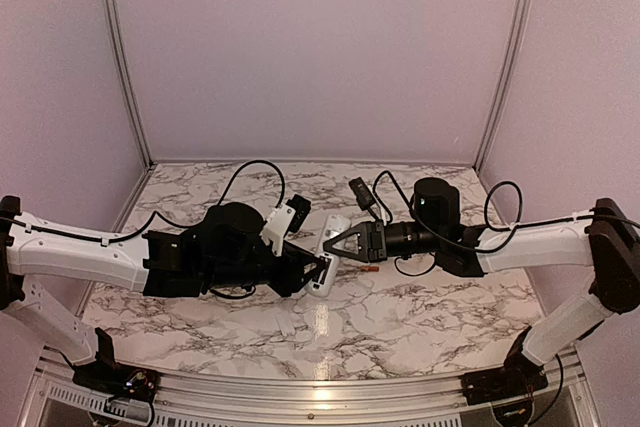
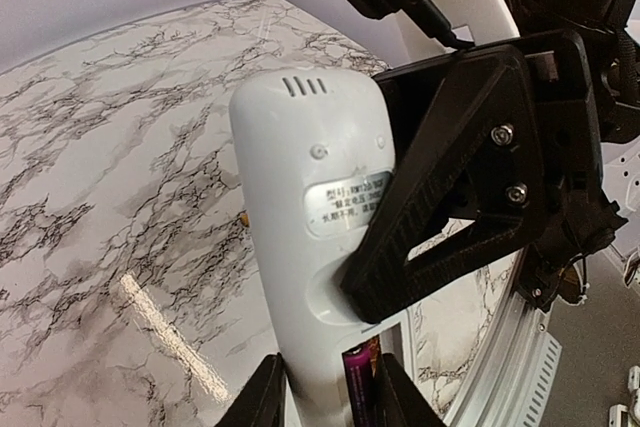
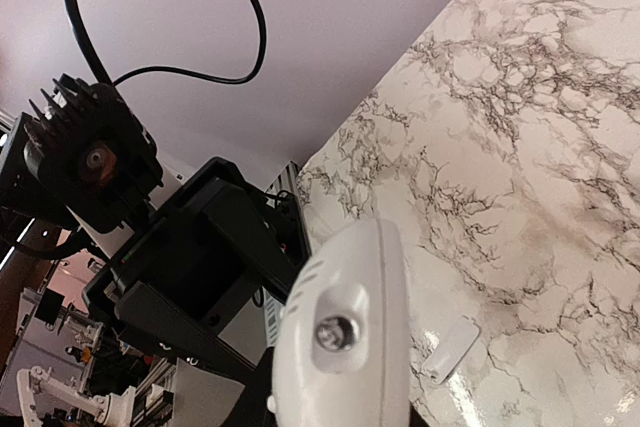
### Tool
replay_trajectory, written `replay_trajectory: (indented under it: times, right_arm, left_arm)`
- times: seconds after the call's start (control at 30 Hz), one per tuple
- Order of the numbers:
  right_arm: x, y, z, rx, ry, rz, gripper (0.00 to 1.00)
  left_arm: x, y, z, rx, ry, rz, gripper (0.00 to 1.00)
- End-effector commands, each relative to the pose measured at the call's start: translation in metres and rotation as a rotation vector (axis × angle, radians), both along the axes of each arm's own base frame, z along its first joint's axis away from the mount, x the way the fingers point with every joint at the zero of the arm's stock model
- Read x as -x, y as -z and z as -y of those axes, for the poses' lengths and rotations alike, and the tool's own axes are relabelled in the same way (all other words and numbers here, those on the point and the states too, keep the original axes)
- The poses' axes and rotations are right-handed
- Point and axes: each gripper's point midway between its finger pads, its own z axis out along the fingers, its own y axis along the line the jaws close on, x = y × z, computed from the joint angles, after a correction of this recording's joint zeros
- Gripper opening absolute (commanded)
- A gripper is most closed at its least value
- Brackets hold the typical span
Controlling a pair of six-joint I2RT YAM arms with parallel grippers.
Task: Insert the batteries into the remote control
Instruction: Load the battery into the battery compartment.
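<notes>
Right jaws are clamped across the back of the remote control (image 2: 300, 217), which I see held up off the tabletop (image 2: 120, 197). Left jaws straddle its lower end; whether they pinch it I cannot tell. One battery (image 2: 358, 375) sits in the open compartment. A flat white piece (image 3: 450, 349) lies on the tabletop.

Marble tabletop (image 1: 420, 307), lilac walls (image 1: 320, 47).
</notes>
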Motion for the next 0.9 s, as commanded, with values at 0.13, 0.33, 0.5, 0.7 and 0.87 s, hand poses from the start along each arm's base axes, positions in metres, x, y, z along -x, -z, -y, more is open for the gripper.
replay_trajectory:
  times: [0.13,0.33,0.5,0.7,0.87]
  right_arm:
    - [0.004,-0.044,0.001,-0.102,-0.019,0.067,0.00]
    - [0.004,-0.049,0.005,-0.139,-0.027,0.048,0.00]
    - [0.002,-0.045,0.009,-0.136,-0.023,0.052,0.00]
    - [0.002,-0.046,0.012,-0.138,-0.031,0.070,0.00]
    - [0.004,-0.054,0.014,-0.162,-0.048,0.089,0.00]
  left_arm:
    - [-0.008,0.013,-0.001,-0.059,-0.015,-0.007,0.21]
    - [-0.009,0.016,-0.001,-0.077,-0.008,-0.008,0.34]
    - [-0.004,0.011,-0.001,-0.064,0.044,-0.022,0.48]
    - [0.000,0.005,-0.007,-0.008,0.083,-0.052,0.40]
    - [0.000,0.008,-0.007,-0.007,0.096,-0.067,0.34]
